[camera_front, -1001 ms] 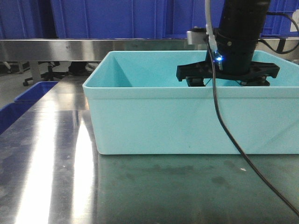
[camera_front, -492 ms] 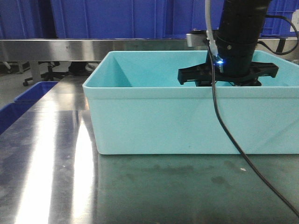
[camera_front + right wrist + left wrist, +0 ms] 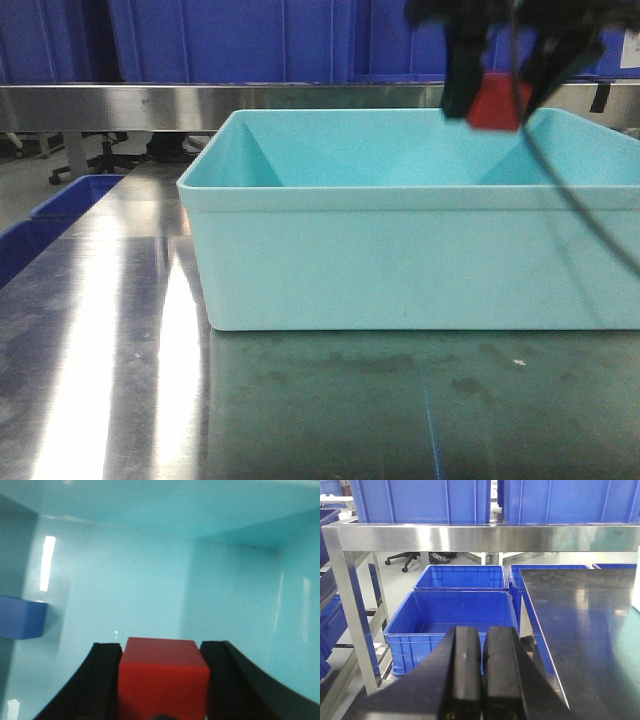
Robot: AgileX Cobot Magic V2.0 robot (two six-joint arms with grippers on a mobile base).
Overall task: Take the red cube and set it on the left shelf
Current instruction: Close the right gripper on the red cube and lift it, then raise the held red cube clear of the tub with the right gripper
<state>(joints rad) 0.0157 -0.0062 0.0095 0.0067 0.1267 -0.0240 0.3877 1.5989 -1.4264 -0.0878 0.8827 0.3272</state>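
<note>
My right gripper (image 3: 497, 98) is shut on the red cube (image 3: 497, 108) and holds it just above the back rim of the turquoise tub (image 3: 400, 195). In the right wrist view the red cube (image 3: 162, 677) fills the gap between both black fingers (image 3: 105, 680), with the tub's inside below. The left shelf (image 3: 150, 100) shows as a steel rail behind the tub, carrying blue crates (image 3: 230, 40). My left gripper (image 3: 483, 672) is shut on nothing, left of the table, facing the left shelf (image 3: 470, 531).
A blue block (image 3: 22, 616) lies inside the tub at the left. Blue crates (image 3: 460, 615) stand on the floor under the shelf, left of the steel tabletop (image 3: 580, 610). A black cable (image 3: 590, 215) hangs from the right arm across the tub's front.
The right gripper, lowered inside the tub before, has risen out of it with the red cube between its fingers. The tub has not moved.
</note>
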